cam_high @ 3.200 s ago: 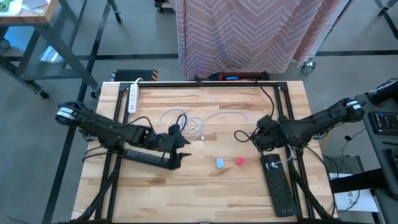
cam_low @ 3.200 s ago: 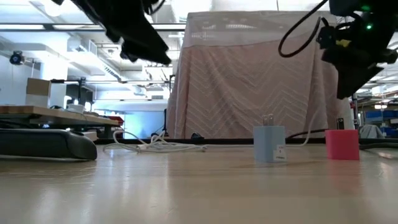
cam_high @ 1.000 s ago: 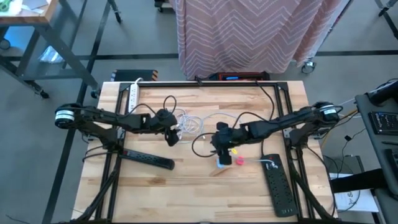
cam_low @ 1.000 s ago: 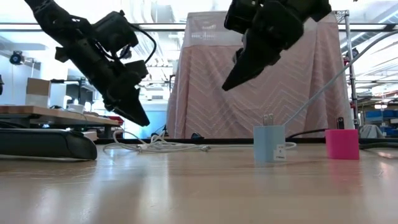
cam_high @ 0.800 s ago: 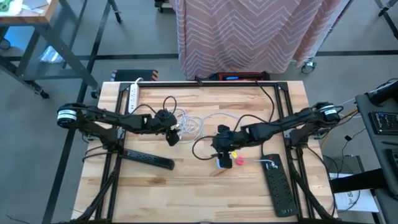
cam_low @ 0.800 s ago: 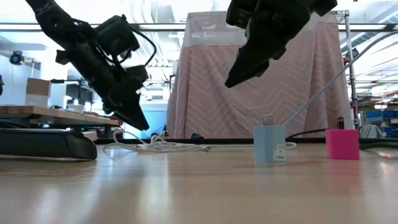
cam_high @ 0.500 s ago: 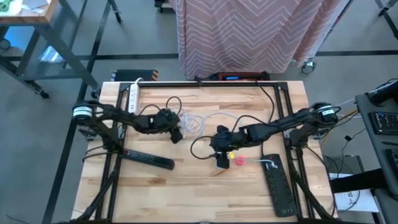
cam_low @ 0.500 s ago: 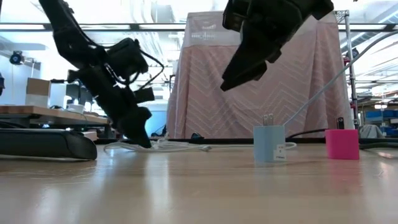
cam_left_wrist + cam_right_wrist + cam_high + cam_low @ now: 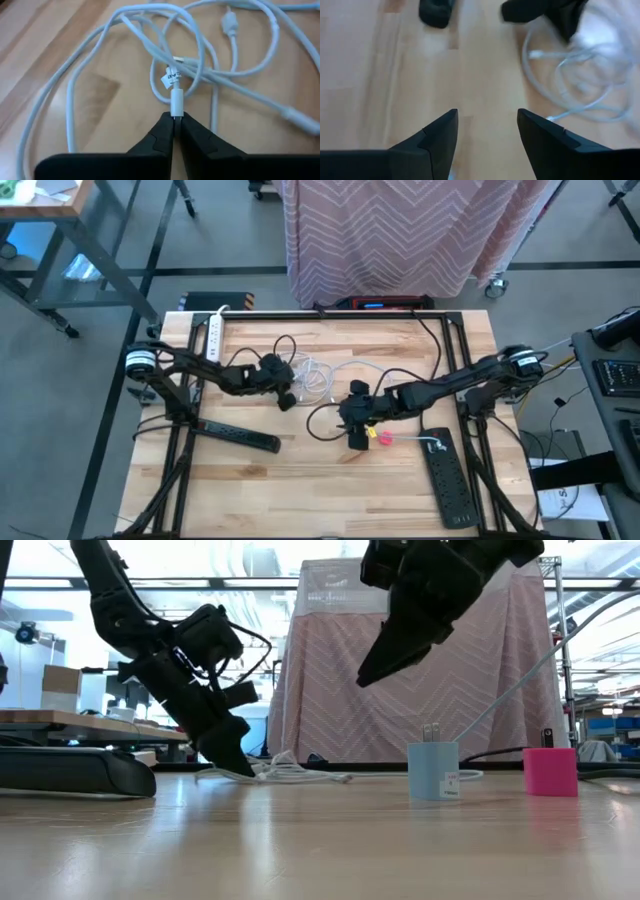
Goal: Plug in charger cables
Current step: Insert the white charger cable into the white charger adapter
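Observation:
A tangle of white charger cables [image 9: 315, 378] lies on the wooden table at its far middle. My left gripper [image 9: 288, 400] is down at the tangle's left side, shut on one cable's connector; the low view shows its tips [image 9: 240, 768] at table height. A light blue plug block [image 9: 433, 772] and a pink one [image 9: 550, 772] stand upright on the table. My right gripper [image 9: 357, 438] hangs open above the blue block, which it hides in the high view; the pink block [image 9: 383, 437] shows beside it. My left gripper pinches a white cable's small connector [image 9: 176, 106] between its two fingertips, by the connector's free end. The fingers slant down from the table's left and lie along the connector. The cable stays slack in the tangle on the table.
A black power strip [image 9: 240, 435] lies near left, a second [image 9: 445, 475] near right, and a white one [image 9: 213, 335] at the far left corner. Bare wood [image 9: 320, 490] runs along the near edge. A pink patterned cloth [image 9: 400, 230] hangs beyond the far edge.
My left gripper has gone down and a little toward the table's right onto the cable tangle and has shut on a connector; the tangle has shifted slightly with it. My right gripper has swung in from the table's right to hang open above the blue block.

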You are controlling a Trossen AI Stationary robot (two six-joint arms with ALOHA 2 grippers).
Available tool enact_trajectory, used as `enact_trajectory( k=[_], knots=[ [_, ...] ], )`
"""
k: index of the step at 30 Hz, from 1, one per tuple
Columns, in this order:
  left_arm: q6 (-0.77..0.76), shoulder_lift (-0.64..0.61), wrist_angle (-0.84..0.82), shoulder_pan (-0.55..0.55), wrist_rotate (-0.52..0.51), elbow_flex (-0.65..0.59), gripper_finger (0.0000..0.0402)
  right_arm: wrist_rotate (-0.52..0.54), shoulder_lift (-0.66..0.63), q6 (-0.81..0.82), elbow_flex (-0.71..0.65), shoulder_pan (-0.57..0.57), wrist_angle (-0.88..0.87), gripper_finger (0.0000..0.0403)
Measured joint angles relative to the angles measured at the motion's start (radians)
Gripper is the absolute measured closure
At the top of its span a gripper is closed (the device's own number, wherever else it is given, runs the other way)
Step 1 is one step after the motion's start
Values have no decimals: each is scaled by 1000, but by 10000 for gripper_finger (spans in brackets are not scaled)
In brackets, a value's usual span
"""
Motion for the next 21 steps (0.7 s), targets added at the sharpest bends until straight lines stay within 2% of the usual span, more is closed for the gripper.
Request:
enact_trajectory(
  k=[7, 12, 16, 21],
  knots=[
    [25, -208, -56, -41, 78, 8, 396, 71, -16, -147, -1, 4, 60, 217],
    [101, -354, -34, -75, 98, 31, 399, 164, -8, -274, -1, 2, 223, 220],
    [148, -369, -21, -104, 61, 67, 400, 247, -8, -372, 8, -3, 360, 220],
    [193, -310, -22, -176, 57, 116, 400, 248, -8, -408, 39, -8, 374, 222]
  ],
)
